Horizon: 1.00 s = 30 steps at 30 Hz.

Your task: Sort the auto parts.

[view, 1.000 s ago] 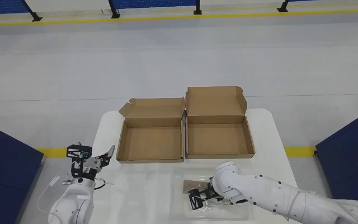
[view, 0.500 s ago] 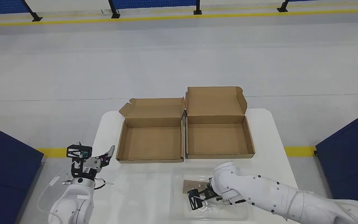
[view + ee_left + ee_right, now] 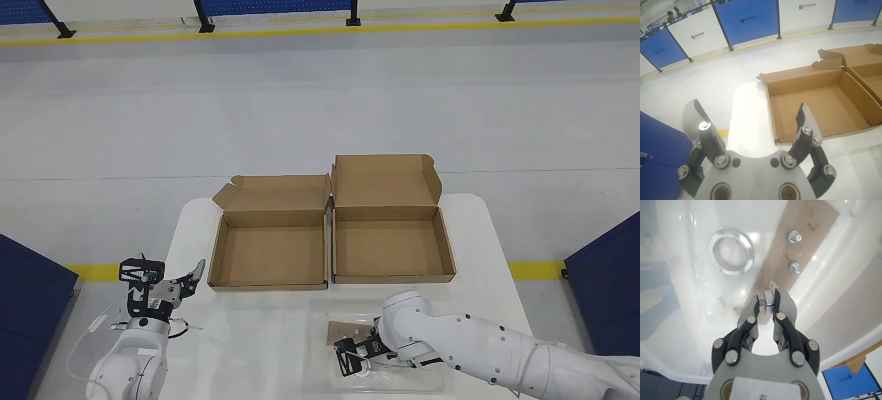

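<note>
My right gripper pinches a bolt, fingers nearly together w/ just the bolt between. Bolt's long axis runs finger to finger, crosswise to the gripper: shank tip on one pad, flat head face on the other. Can't tell if it's off the tray floor. In top view this sits lower centre, inside the clear tray at the table's near edge.

Table is white and glossy. Two open cardboard boxes sit side by side mid-frame, touching: left box, right box, lids folded back. Room: pale grey floor, yellow line and blue panels along the top edge.

Bolt is short, bright silver, thick head, thread barely visible. Also in tray: silver ring lying flat, and two loose bolts w/ shanks tilted toward the cam, over a brown card seen thru the tray floor.

My left gripper is spread wide, lower left of top view, by the table's left corner.
</note>
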Each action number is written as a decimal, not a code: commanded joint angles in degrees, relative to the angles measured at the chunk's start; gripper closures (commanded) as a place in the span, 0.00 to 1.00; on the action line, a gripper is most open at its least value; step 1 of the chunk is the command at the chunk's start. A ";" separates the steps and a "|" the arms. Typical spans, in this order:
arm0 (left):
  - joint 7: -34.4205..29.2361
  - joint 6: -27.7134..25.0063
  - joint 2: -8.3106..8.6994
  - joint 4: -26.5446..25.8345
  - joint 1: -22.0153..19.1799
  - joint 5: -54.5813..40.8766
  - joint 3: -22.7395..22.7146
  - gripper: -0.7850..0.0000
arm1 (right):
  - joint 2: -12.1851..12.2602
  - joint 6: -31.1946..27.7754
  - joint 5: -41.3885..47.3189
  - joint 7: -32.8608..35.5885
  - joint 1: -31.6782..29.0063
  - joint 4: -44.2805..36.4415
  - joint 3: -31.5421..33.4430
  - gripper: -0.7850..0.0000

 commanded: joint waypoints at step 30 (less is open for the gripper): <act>0.00 0.00 0.00 0.00 0.00 0.00 0.00 0.00 | 9.17 -0.66 5.96 -9.38 -6.88 -7.11 13.13 1.00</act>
